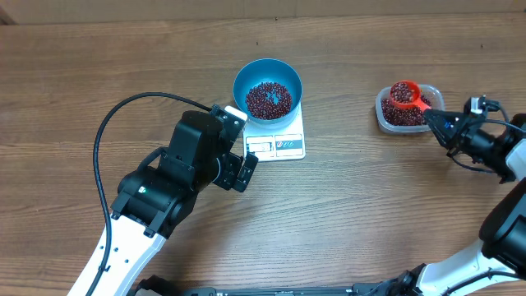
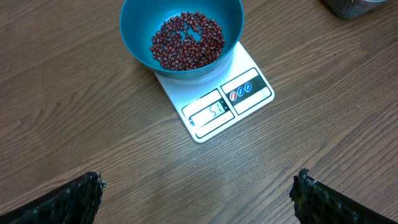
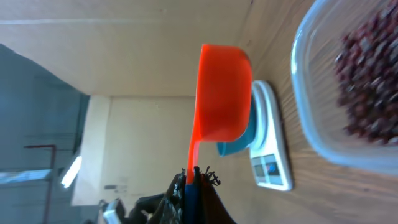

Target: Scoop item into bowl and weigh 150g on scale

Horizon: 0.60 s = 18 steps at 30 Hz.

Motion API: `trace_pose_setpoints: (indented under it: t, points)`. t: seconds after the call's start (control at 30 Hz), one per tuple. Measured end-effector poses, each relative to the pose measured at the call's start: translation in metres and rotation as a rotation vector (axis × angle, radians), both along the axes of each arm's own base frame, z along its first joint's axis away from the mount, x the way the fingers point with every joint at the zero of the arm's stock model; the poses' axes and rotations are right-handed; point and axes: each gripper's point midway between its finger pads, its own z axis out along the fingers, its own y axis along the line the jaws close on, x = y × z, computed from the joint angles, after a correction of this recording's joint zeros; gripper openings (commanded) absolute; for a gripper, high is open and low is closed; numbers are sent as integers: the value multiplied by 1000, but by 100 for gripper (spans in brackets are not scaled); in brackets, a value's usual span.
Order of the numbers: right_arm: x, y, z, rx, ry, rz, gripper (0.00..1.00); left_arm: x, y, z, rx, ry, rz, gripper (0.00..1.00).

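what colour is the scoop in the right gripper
The scoop is orange-red, clearest in the right wrist view.

The scale (image 2: pixel 249 93) shows what looks like 51 on its display (image 2: pixel 210 112).

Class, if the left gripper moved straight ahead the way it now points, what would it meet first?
Probably the scale, at its front edge, ahead of the bowl; depth is unclear, so possibly the table first.

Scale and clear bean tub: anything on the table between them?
Nothing: overhead, the table between the scale and the tub is bare wood. The red scoop hangs over the tub, outside that gap.
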Motion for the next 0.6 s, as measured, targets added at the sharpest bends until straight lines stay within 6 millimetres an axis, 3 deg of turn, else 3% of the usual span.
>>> trace_pose_setpoints:
  t: [0.1, 0.3, 0.6]
  points:
    - [3, 19, 1, 4, -9, 53, 4, 0, 0, 0, 0, 0, 0, 100]
    - [8, 78, 4, -16, -68, 218, 4, 0, 0, 0, 0, 0, 0, 100]
    - [6, 114, 5, -25, -97, 316, 4, 0, 0, 0, 0, 0, 0, 99]
